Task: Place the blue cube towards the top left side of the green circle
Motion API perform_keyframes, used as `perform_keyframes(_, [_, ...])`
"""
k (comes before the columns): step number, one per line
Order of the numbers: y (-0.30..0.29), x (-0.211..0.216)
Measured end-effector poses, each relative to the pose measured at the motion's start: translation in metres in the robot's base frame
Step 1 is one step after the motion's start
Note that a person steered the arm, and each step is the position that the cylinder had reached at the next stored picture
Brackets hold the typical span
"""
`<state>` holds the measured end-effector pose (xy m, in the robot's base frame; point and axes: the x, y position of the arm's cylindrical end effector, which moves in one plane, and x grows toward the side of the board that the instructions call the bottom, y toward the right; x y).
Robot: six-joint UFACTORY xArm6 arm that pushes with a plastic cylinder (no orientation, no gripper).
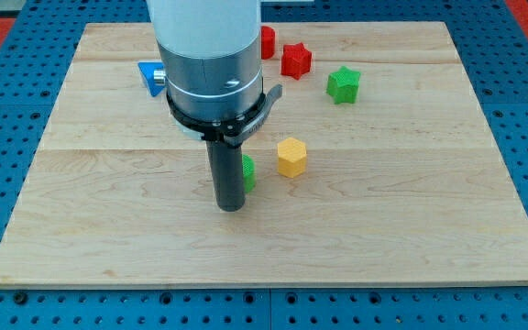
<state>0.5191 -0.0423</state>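
1. Your tip (231, 207), a bare rod gripping nothing, sat on the wooden board (411, 229), touching the mostly hidden green block (247, 172) at its right.
2. Blue block (149, 75) lay far left, well behind the tip, half hidden by the arm; shape unclear.
3. Yellow hexagonal block (291, 157) sat right of the tip; red star (295, 60) and green star (344, 84) farther back.

My tip (231, 207) is resting just left of the green block (247, 171) (mostly hidden). The blue block (150, 76) is peeking out behind the arm.
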Motion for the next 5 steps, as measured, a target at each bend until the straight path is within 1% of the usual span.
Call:
perform_keyframes(1, [-0.003,-0.016])
perform_keyframes(3, [0.005,-0.018])
perform_keyframes(4, [0.036,-0.018])
perform_keyframes(5, [0.021,-0.031])
